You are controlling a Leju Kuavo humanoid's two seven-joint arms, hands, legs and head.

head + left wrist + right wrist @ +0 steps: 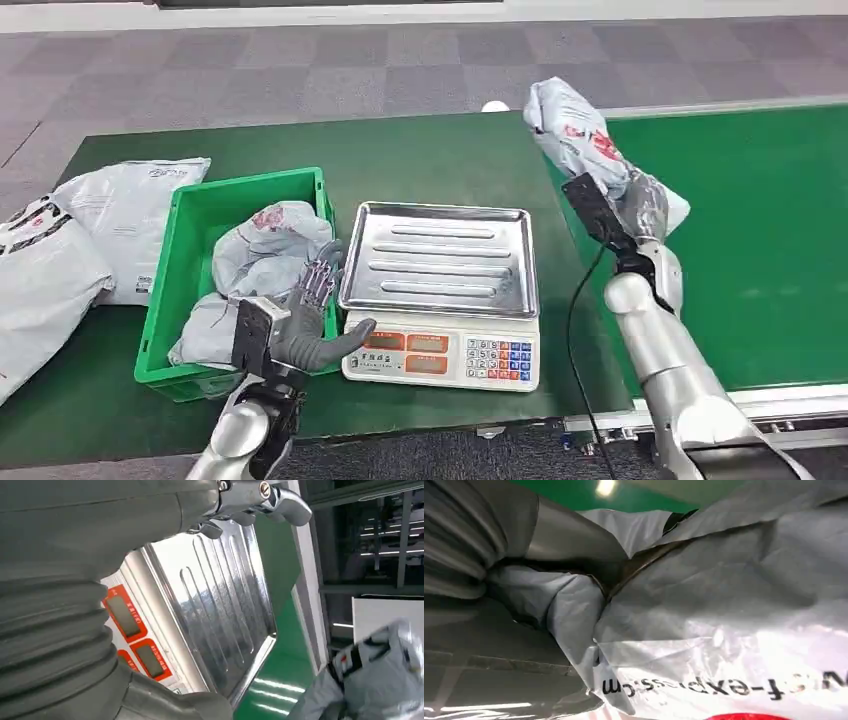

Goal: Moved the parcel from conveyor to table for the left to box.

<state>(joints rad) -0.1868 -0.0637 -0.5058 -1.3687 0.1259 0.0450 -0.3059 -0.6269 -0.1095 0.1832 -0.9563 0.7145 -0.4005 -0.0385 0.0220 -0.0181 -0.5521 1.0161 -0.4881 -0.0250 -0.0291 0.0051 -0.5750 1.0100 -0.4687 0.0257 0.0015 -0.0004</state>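
Roughly midway. Head view: right hand (640, 205) grips the parcel (580, 135), lifted over the conveyor (770, 240) edge, not yet on the tabletop (420, 150). Left hand (305, 325) empty, fingers loosely apart between bin (160, 290) and scale (440, 300). Left wrist view: scale tray beyond the fingers. Right wrist view: parcel plastic bunched in the fingers. Left to do: set down, then boxing.

Silver arms (668, 370) — grey ribbed wrist covers (55, 645)
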